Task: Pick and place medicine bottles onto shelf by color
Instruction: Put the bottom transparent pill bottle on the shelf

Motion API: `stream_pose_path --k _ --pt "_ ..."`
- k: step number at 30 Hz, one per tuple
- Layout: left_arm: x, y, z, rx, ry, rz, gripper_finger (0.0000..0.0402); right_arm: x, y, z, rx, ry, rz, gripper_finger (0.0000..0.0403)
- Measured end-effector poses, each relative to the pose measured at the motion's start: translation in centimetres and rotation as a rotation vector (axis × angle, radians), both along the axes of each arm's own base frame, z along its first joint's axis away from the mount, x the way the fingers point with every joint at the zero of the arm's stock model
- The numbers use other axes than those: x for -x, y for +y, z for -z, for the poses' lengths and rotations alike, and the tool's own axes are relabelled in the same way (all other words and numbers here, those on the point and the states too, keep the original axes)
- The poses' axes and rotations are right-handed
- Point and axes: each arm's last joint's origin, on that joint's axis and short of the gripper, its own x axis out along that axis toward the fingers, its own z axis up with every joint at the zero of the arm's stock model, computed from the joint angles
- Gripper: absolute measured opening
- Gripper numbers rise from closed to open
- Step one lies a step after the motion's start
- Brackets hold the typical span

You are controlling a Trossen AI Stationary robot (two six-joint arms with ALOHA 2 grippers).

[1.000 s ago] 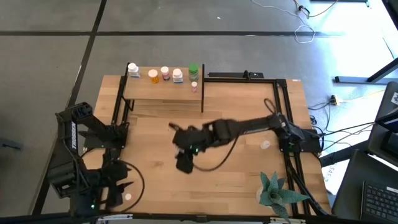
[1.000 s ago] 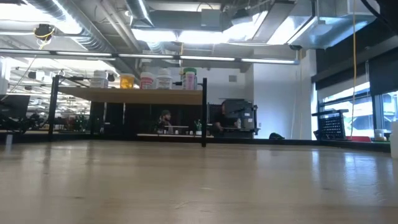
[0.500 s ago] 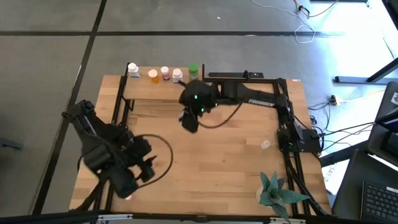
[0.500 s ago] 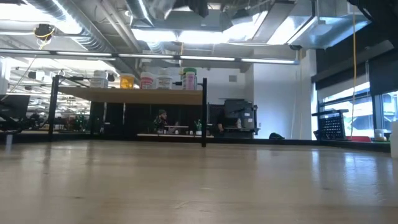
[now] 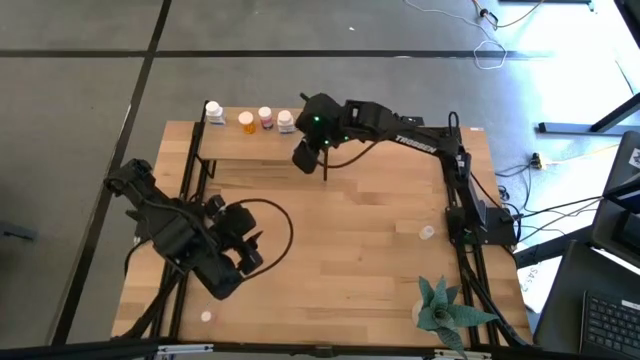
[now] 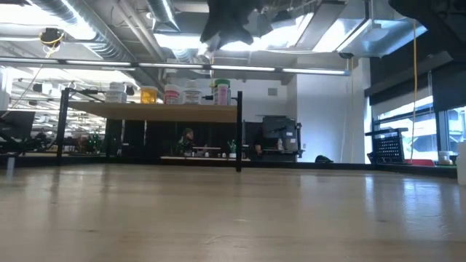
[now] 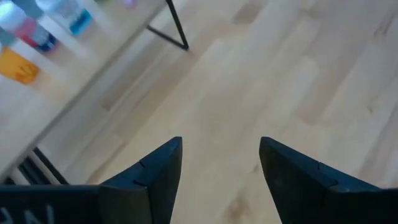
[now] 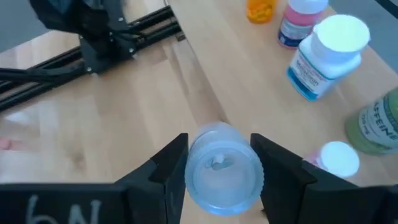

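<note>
The right gripper (image 8: pixel 217 163) has swung from mid-table to the shelf (image 5: pixel 232 143), its fingers clamped on a clear bottle (image 8: pixel 224 168) above the shelf's right end, beside the green bottle (image 8: pixel 379 127). The left gripper (image 7: pixel 221 168), fingers spread and empty, hangs over the table's left.

The high view looks straight down from well above, taking in the whole table (image 5: pixel 350 250), both arms and the floor around. The low view sits at tabletop level, facing level across the wood to the shelf (image 6: pixel 149 110) and the room behind. The left wrist view looks down close over bare tabletop, catching the shelf's edge. The right wrist view looks down from near above the shelf (image 8: pixel 249 74). All 4 views share the shelf and its bottles (image 5: pixel 265 118); the left wrist view shows them only at its edge.
</note>
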Motion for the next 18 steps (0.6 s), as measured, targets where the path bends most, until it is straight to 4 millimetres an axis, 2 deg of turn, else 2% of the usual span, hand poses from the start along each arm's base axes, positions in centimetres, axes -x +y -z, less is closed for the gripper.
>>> stream_pose_path --k 5,12,18 --pt "0.8 1.0 -1.2 -0.037 -0.075 -0.013 0.0208 -1.0 -0.4 1.4 0.020 0.016 -0.019 0.0158" --pt "2.1 2.1 -2.4 -0.024 -0.116 -0.001 0.0208 -2.5 -1.3 3.6 0.114 0.047 0.025 0.0158" --pt "3.1 2.5 -3.2 -0.016 -0.131 0.028 0.0208 -3.3 -2.0 4.8 0.127 0.048 0.033 0.0158"
